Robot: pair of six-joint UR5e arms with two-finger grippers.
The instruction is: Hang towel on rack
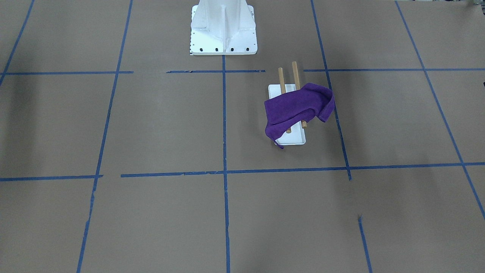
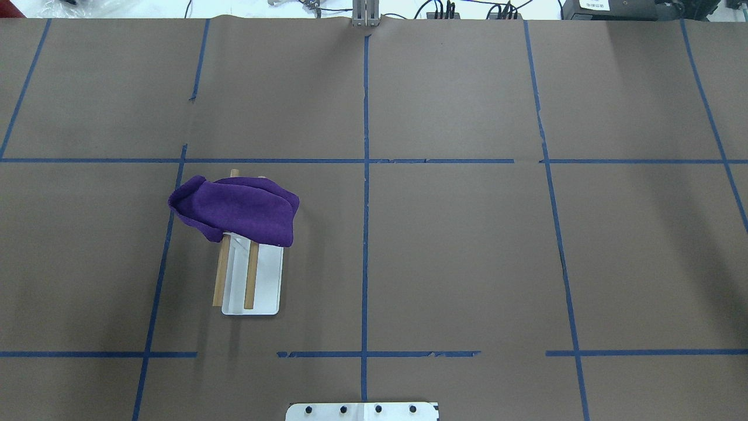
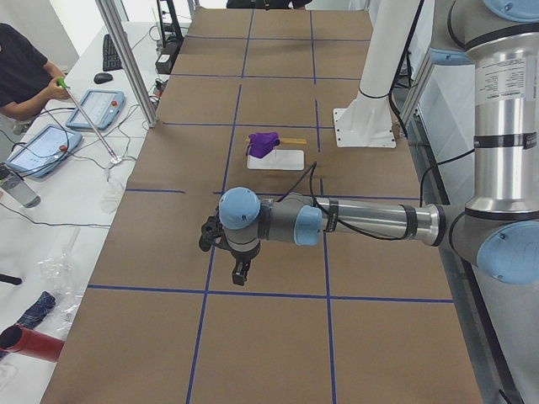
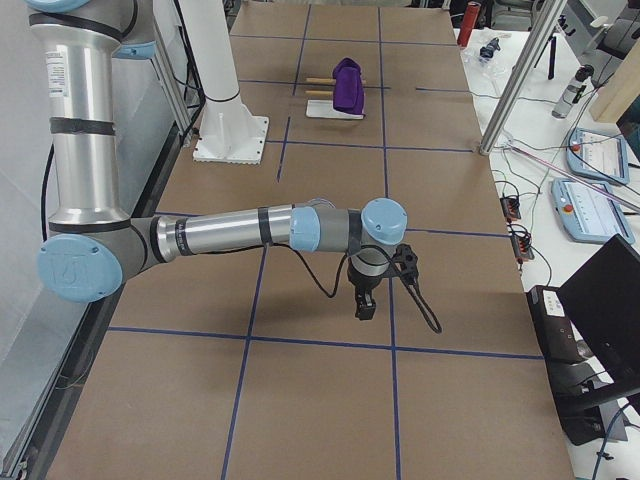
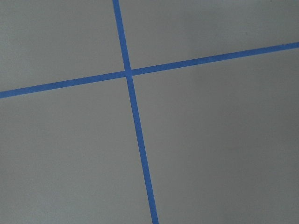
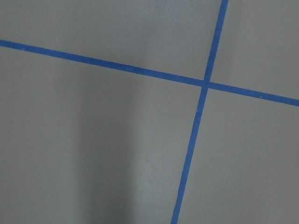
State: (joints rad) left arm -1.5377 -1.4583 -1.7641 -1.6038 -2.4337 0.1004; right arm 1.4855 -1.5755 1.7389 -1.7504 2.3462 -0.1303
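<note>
A purple towel [image 1: 293, 108] lies draped over the far ends of the rack's two wooden dowels [image 1: 295, 74], one edge hanging down the side. The rack's white base plate [image 2: 266, 280] sits on the brown table, on my left side, and the towel [image 2: 239, 210] covers its far part. Towel [image 3: 264, 143] and rack [image 4: 330, 112] also show small in the side views. My left gripper [image 3: 242, 271] points down over the table, well away from the rack; I cannot tell if it is open. My right gripper [image 4: 365, 305] hangs likewise at the other end; I cannot tell its state.
The white bolted robot pedestal [image 1: 223, 30] stands at the table's near edge by the robot. Blue tape lines [image 2: 366, 175] grid the brown table. An operator [image 3: 21, 71] with a stick, tablets and cables are beside the table.
</note>
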